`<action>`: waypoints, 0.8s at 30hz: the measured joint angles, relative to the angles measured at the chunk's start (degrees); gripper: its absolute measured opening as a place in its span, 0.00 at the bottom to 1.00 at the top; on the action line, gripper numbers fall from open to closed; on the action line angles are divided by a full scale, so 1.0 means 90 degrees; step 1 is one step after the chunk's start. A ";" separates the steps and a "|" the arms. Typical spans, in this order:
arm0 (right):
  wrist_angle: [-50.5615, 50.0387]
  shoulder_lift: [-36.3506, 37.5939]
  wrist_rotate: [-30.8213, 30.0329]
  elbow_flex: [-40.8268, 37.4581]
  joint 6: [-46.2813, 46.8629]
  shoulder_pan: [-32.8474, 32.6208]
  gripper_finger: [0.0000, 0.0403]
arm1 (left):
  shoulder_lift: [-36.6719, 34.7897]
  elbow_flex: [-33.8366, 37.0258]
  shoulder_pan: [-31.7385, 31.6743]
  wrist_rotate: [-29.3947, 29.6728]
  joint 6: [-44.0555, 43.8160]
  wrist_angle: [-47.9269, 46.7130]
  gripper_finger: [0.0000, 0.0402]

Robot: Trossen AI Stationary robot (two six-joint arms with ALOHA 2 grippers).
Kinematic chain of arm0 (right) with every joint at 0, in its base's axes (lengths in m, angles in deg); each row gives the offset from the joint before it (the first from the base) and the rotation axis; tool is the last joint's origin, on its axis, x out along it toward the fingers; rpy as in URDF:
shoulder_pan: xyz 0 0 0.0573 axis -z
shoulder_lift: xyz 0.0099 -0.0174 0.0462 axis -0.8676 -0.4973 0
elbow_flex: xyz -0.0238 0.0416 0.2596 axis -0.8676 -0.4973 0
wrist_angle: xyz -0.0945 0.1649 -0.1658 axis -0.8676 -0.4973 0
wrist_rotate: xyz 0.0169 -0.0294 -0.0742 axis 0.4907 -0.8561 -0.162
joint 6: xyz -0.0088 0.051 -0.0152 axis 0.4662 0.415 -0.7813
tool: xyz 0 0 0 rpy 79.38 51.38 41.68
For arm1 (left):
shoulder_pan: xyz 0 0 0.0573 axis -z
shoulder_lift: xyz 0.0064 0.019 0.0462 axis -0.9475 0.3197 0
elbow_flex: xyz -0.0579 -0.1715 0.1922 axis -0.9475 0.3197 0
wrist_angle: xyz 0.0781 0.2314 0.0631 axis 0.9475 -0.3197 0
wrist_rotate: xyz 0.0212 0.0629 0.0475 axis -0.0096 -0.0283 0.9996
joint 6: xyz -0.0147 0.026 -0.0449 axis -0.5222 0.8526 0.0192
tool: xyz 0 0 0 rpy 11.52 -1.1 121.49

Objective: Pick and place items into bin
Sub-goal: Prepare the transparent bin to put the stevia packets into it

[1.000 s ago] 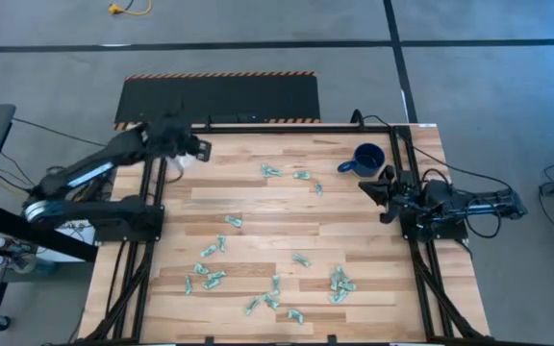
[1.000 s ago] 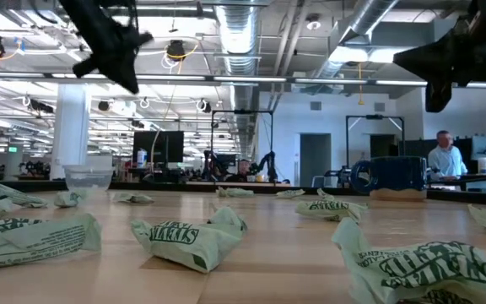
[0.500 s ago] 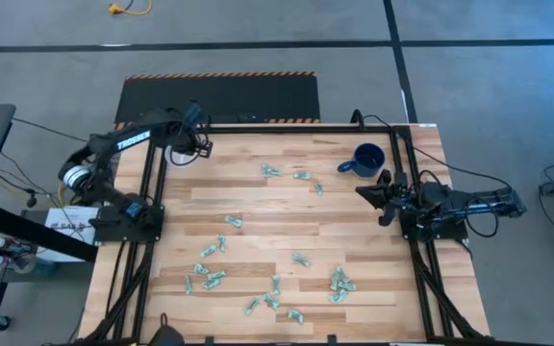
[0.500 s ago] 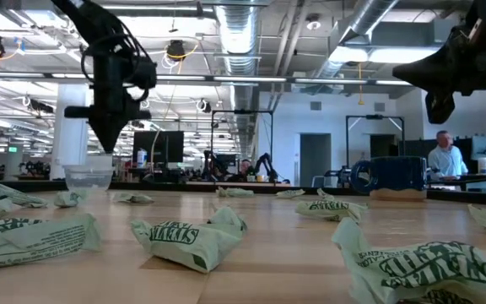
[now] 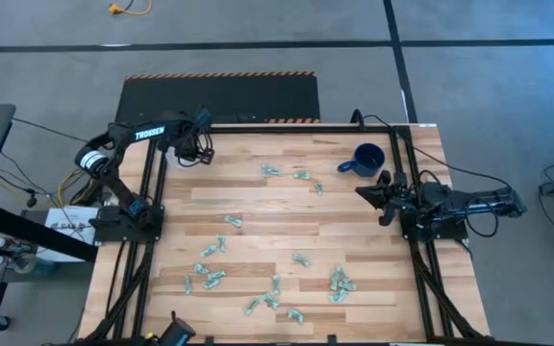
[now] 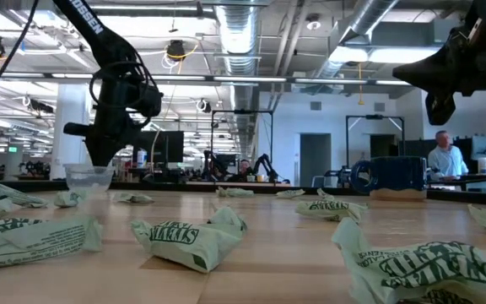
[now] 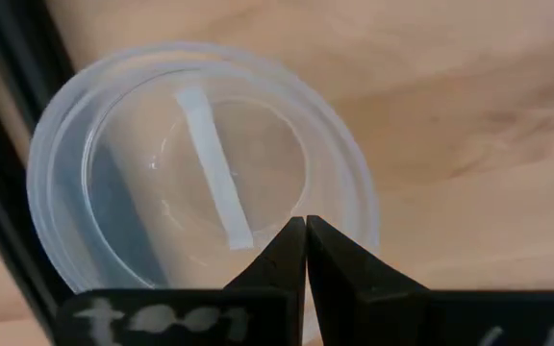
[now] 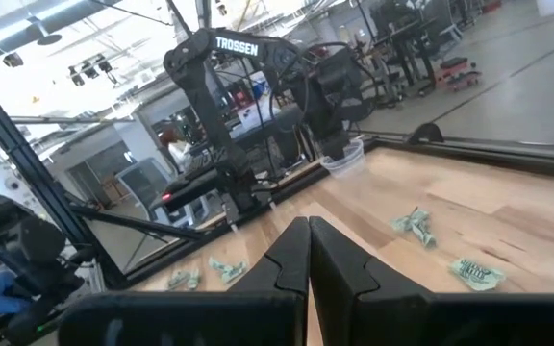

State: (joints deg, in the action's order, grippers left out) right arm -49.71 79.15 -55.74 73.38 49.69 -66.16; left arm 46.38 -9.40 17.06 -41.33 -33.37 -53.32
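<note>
Since a second ago, the left gripper [image 7: 305,252] has been lowered, fingers together and empty, over the clear plastic cup [image 7: 200,173] at the wooden table's [image 5: 258,216] far-left corner. Green-and-white wrappers [image 5: 339,282] are scattered there. The right gripper [image 5: 362,189] hangs closed, empty, beside the blue mug [image 5: 365,160].

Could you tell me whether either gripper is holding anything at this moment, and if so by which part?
Nothing is held. The left gripper is shut and empty above the clear cup; the right gripper is shut and empty too.
</note>
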 joint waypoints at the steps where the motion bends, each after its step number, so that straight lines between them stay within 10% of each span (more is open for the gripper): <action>1: 0.0000 0.0000 0.0000 -0.0001 0.0000 0.0000 0.00 | 0.0020 0.0000 0.0019 -0.0062 0.0013 -0.0018 0.00; 24: 0.0003 0.0002 -0.0005 -0.0001 0.0000 0.0000 0.00 | 0.0078 0.0002 0.2958 -0.1405 -0.0076 0.0650 0.00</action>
State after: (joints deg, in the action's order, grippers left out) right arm -49.68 79.16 -55.78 73.37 49.69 -66.16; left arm 47.08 -9.38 43.68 -53.98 -34.05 -47.47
